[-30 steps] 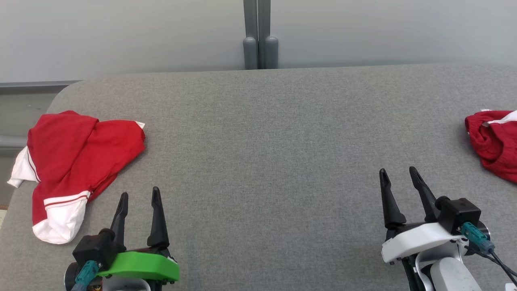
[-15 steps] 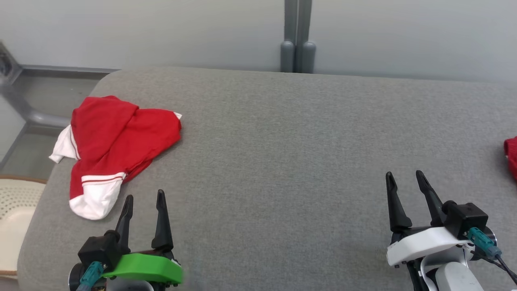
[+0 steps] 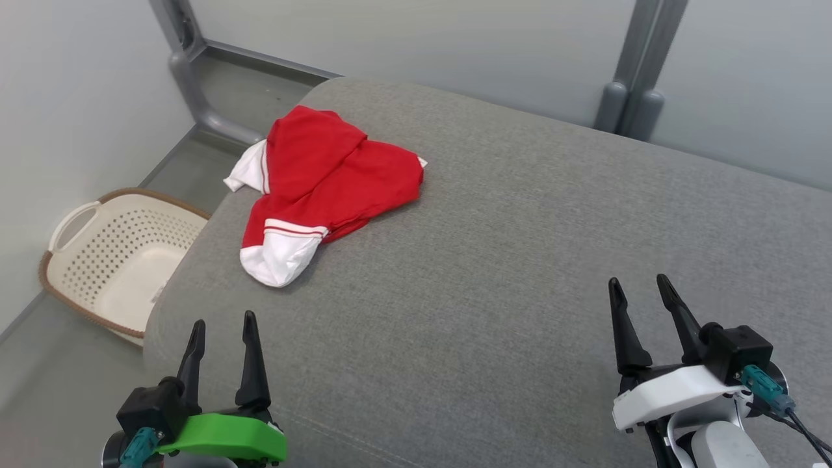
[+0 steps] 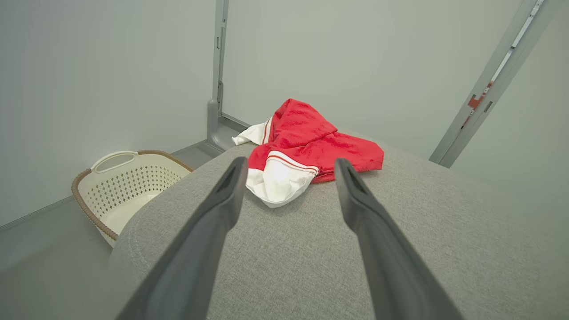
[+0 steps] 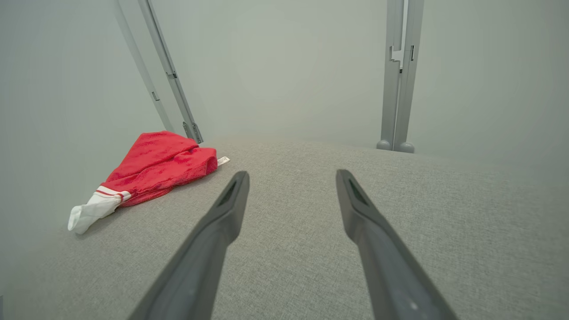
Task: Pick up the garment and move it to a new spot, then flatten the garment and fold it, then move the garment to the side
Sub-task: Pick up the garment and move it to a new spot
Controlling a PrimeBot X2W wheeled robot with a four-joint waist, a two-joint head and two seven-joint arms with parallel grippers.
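- The garment (image 3: 328,175) lies bunched near the far left corner of the surface (image 3: 520,273); a basket (image 3: 117,253) stands on the floor beside that corner.
- Both tools are spread and empty: the left tool (image 3: 223,320) at the near left edge, the right tool (image 3: 638,279) well apart from the cloth.
- The pick-up is not yet begun, and the left tool looks better placed for it.
- A sound grasp would pinch a thick red fold rather than the loose white end, then lift clear before carrying toward the middle.

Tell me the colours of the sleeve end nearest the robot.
White cuff with thin red stripes above it, on the red garment; clearest in the left wrist view.
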